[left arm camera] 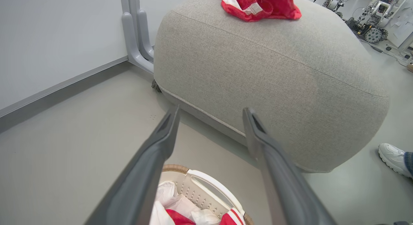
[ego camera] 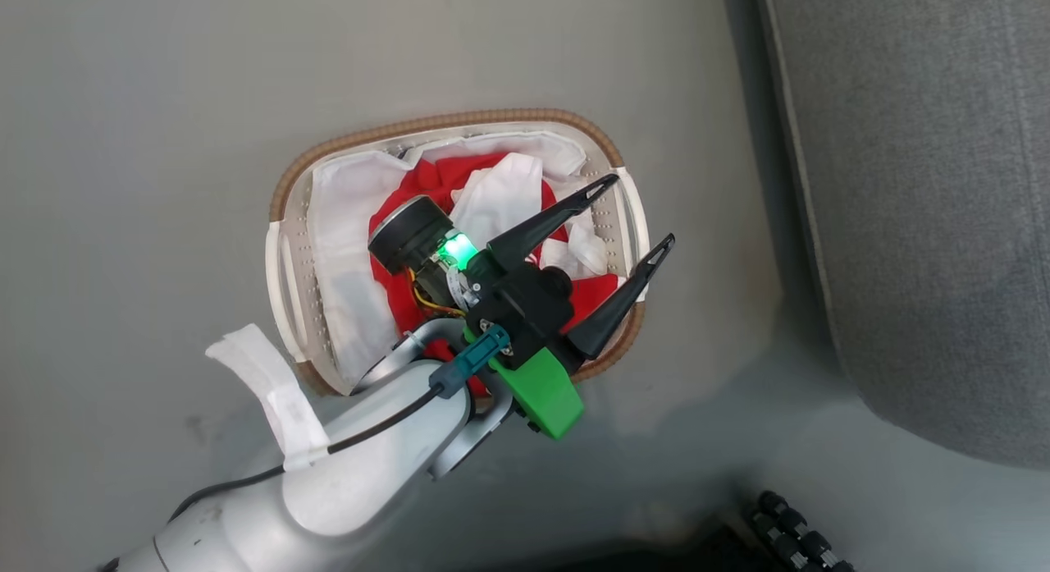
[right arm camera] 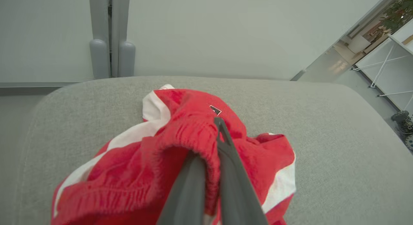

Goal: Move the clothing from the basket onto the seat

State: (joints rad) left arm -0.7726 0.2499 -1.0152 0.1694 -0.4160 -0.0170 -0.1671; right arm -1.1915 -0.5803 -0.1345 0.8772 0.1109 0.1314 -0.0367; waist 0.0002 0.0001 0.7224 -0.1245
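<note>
- Head view: left hand, spread wide and empty, hangs over the basket; clothing lies straight below it.
- Right hand pinches red shorts on the seat.

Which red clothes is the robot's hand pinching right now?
The red garment lying on the grey seat: the right hand is shut on its gathered edge. The other red clothes sit loose in the basket, under the open left hand.
</note>
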